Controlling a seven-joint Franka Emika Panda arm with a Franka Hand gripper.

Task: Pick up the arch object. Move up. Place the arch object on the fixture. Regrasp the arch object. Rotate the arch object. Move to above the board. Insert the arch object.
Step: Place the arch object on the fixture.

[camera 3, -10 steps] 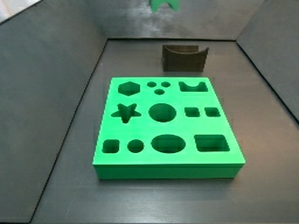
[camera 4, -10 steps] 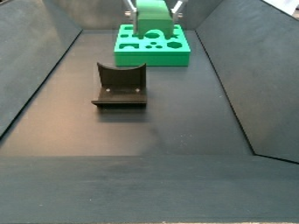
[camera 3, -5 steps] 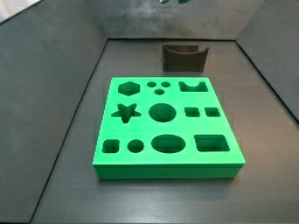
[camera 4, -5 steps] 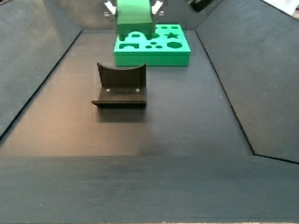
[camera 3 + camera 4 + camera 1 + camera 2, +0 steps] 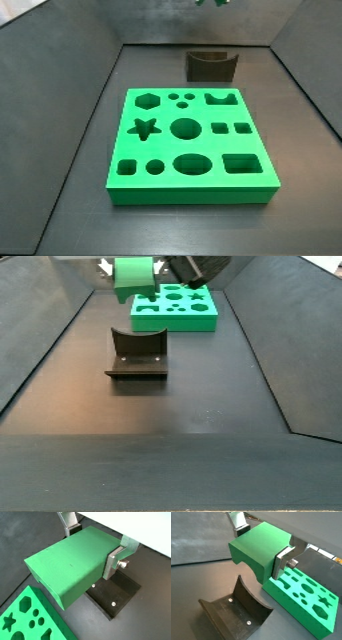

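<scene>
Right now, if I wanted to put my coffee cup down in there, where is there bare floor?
Plenty: the wide dark floor in front of the fixture is bare. Narrow strips run between the board and the side walls. Around fixture and board it is tighter; the gripper holds the arch object high above.

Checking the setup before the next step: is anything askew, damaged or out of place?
Nothing stands out. The gripper holds the arch object in the air, the board lies flat, and the fixture stands upright and empty.
</scene>
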